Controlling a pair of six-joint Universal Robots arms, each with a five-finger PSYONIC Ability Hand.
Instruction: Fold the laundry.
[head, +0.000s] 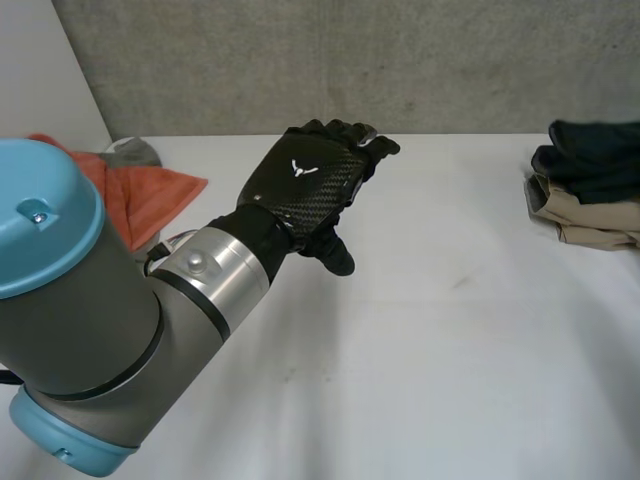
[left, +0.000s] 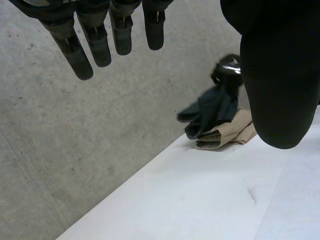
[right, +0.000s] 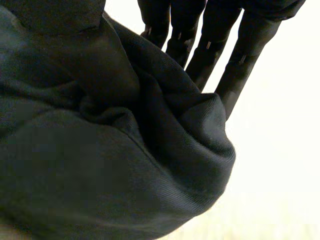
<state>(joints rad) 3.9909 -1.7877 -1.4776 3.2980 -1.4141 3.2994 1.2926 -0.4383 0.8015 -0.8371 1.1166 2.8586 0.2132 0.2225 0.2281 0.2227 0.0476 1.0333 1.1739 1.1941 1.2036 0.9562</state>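
**Shallow pinch on the dark garment may slip**

The right hand pinches a bunched fold between straight fingers and thumb. A lift could shed it, or drag along the beige garment underneath. The left hand hangs over the table, its fingers relaxed and empty, well apart from both garments.

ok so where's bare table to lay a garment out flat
The white table is bare across its middle and near side, from the orange cloth at the far left to the dark and tan clothes pile at the far right. Those two far corners are crowded. The left robot hand hangs open above the middle-left part.
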